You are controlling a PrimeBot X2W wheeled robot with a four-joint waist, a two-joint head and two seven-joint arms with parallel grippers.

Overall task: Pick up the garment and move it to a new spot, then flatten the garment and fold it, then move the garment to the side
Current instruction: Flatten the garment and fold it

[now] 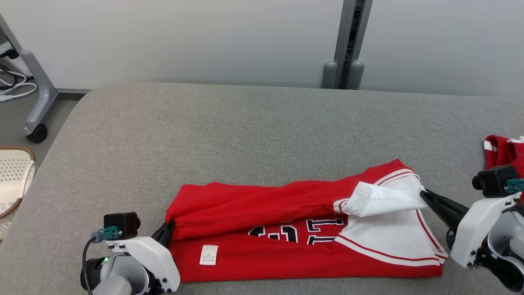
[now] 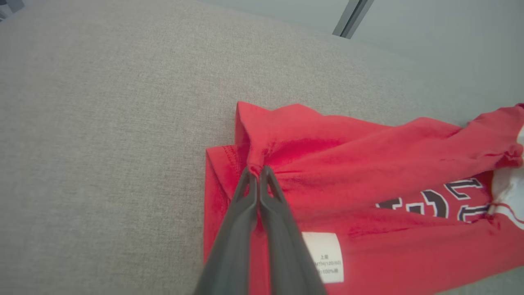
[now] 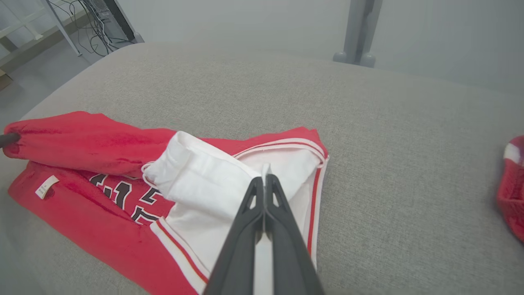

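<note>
The garment (image 1: 262,205) is a red shirt with white sleeves, red trim and dark lettering, lying near the front edge of the grey padded table (image 1: 229,131). Its far half is lifted and partly folded over toward me. My left gripper (image 1: 170,226) is shut on the red hem at the garment's left end (image 2: 256,170). My right gripper (image 1: 423,192) is shut on the white sleeve edge at the right end (image 3: 265,177). A white care label (image 1: 208,255) shows on the lower layer.
Another red and white piece of clothing (image 1: 505,149) lies at the table's right edge. A white basket (image 1: 14,176) stands off the table at the left. A wheeled stand leg (image 1: 37,131) and a grey post (image 1: 348,41) are beyond the table.
</note>
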